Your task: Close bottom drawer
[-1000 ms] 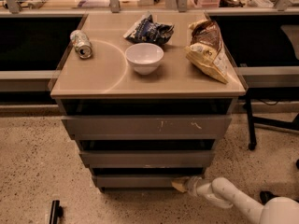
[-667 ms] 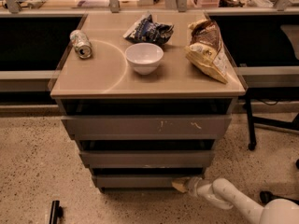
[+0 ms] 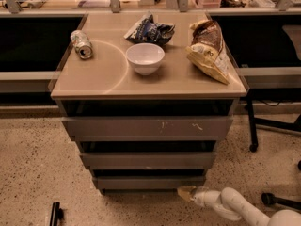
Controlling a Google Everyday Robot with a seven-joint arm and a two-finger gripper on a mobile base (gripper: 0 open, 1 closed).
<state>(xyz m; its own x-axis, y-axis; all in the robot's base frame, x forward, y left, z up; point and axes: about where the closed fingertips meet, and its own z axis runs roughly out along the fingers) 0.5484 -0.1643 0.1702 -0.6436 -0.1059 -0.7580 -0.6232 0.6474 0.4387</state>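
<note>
The bottom drawer (image 3: pixel 149 182) is the narrowest grey-brown front, lowest in the cabinet, with a dark gap above it. Above it sit the medium drawer front (image 3: pixel 148 160) and the widest front with pale scratches (image 3: pixel 148 127). My gripper (image 3: pixel 186 192) is at the end of the white arm (image 3: pixel 235 206) coming from the lower right. Its tan tip sits low at the floor, just below and beside the drawer's right front corner.
The cabinet top (image 3: pixel 108 74) holds a tipped can (image 3: pixel 82 44), a white bowl (image 3: pixel 145 58), a dark snack bag (image 3: pixel 149 31) and a brown chip bag (image 3: pixel 209 50). A chair base and castors (image 3: pixel 270 199) stand to the right. A dark object (image 3: pixel 55 213) lies on the floor at lower left.
</note>
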